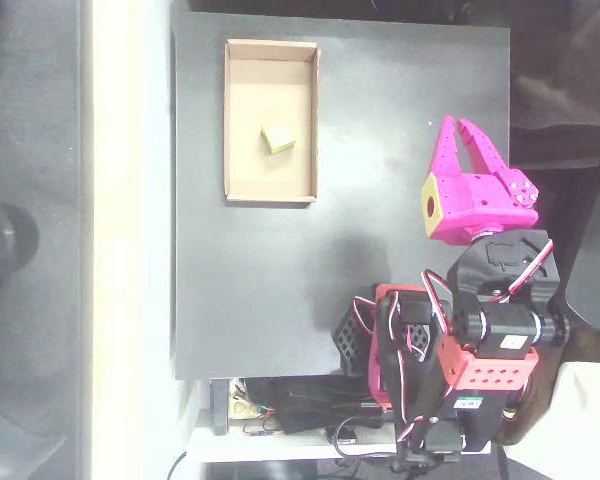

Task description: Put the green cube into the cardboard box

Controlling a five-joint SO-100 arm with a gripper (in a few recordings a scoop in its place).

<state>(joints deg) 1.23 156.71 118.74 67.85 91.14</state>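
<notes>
On the dark table (380, 260), seen from overhead, the box (271, 195) is lying near the top left, and the cube (278, 138) is already sitting on its brown floor, roughly central, turned slightly askew to the walls and touching none of them. I am holding my gripper (458, 125) well to the right of the box, above bare tabletop, with its magenta fingers pointing toward the top of the picture and pressed almost together at the tips; nothing is lying between them. I am judging the task as finished, since the cube is resting inside the tray and I am carrying nothing. Should the cube need lifting again, I am expecting it to behave as a light, stiff block with flat, plain faces: easy to pinch, unlikely to deform, but small enough to twist or slip if caught by an edge or corner. I am judging the best hold to be across two opposite side faces, with the fingers rotated to match its skew and lowered from directly above, keeping well apart from the low cardboard walls, which are likely to be thin and easily pushed.
</notes>
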